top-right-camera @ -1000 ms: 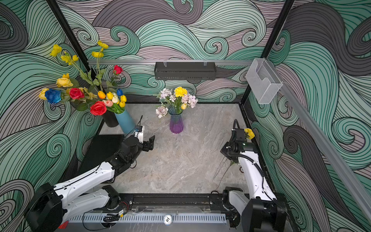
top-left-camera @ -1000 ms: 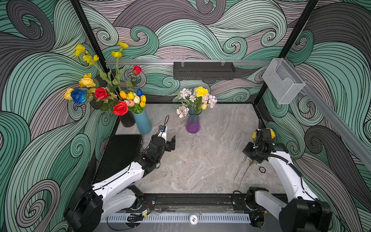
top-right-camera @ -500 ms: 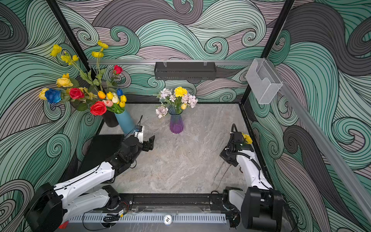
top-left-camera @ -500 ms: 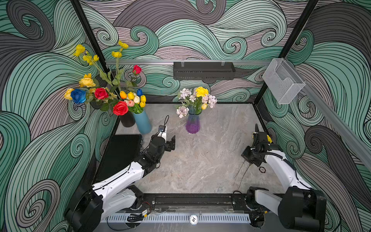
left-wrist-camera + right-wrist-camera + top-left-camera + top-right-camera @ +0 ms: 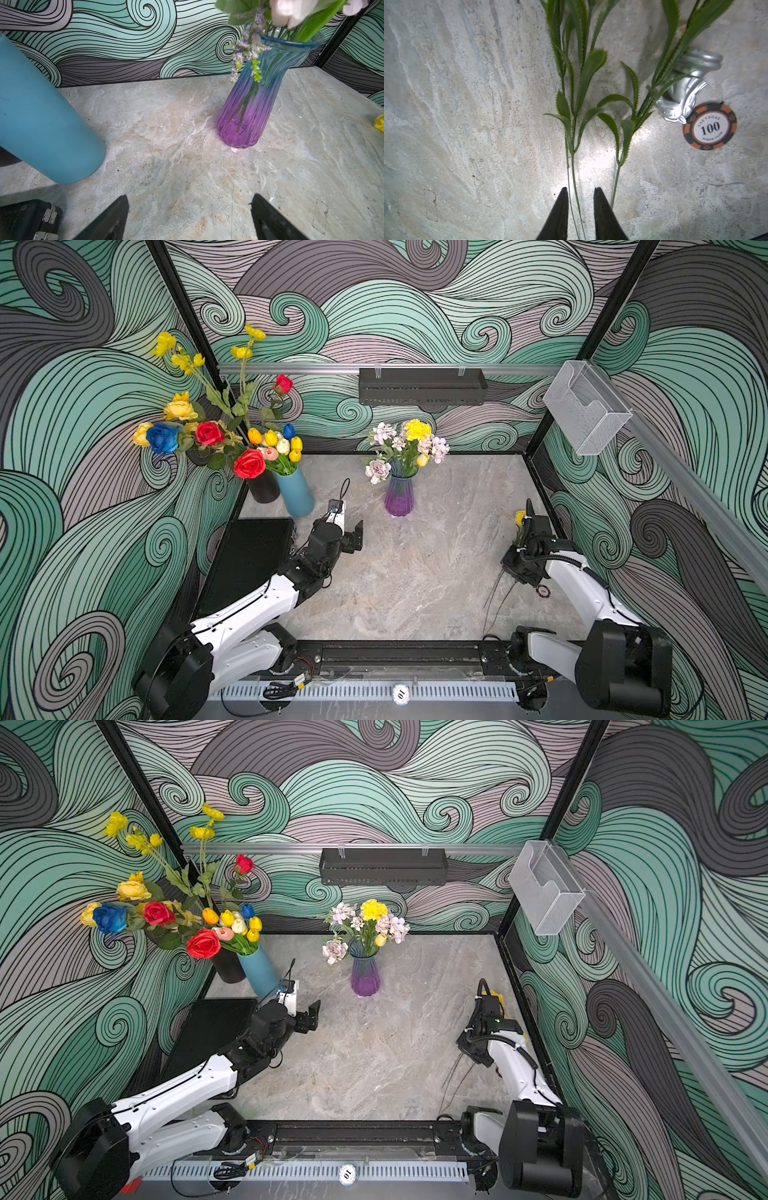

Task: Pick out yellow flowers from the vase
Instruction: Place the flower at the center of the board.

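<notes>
Swirling wave murals point(image 5: 415, 302) enclose a marbled tabletop point(image 5: 415, 572) bearing yellow flowers point(image 5: 520, 517).

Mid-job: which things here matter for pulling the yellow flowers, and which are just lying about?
Job: purple vase; yellow pom-pom and yellow tulip in it; leafy stems on the table by the right claw.
Lying about: poker chip; silver figurine; black case.

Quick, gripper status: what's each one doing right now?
Left gripper: open wide, empty.
Right gripper: slightly open, with the thin flower stems running between its jaws, not clamped.
</notes>
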Action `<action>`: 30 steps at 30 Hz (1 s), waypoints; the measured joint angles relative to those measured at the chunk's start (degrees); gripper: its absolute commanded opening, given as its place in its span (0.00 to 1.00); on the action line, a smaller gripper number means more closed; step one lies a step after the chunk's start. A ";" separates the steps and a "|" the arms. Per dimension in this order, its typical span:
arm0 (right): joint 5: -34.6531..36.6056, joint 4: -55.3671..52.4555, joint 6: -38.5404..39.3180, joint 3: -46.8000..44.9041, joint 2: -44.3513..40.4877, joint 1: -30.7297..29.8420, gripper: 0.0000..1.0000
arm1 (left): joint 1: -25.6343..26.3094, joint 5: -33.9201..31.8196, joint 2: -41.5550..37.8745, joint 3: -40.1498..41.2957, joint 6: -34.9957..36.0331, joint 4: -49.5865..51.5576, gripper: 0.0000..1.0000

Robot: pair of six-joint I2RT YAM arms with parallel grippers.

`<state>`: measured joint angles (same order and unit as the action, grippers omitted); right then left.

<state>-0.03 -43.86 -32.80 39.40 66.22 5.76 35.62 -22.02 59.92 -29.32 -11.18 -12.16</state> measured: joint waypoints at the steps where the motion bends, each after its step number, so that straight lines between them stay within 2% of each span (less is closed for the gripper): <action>1: 0.02 -0.02 0.00 0.00 -0.22 0.00 0.26 | 0.00 0.00 0.00 0.02 0.00 0.00 0.91; 9: -0.94 0.37 0.74 0.48 -5.97 0.00 0.31 | 0.00 0.98 -0.02 0.00 0.07 0.00 0.90; 16: -5.49 7.41 0.17 1.38 -16.24 -0.02 0.42 | 0.00 6.73 -0.17 -0.76 0.20 0.20 0.85; 22: -10.64 16.92 -1.36 1.31 -18.99 -1.44 0.51 | 0.00 15.08 0.92 -9.40 -0.74 1.05 0.79; 30: -12.46 30.86 -2.40 -1.99 -22.49 -7.50 0.62 | 0.02 24.92 6.91 -23.23 -2.60 1.66 0.74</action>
<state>-12.49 -12.99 -35.20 37.41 43.72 -1.74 35.64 2.90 66.83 -52.56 -13.78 -10.50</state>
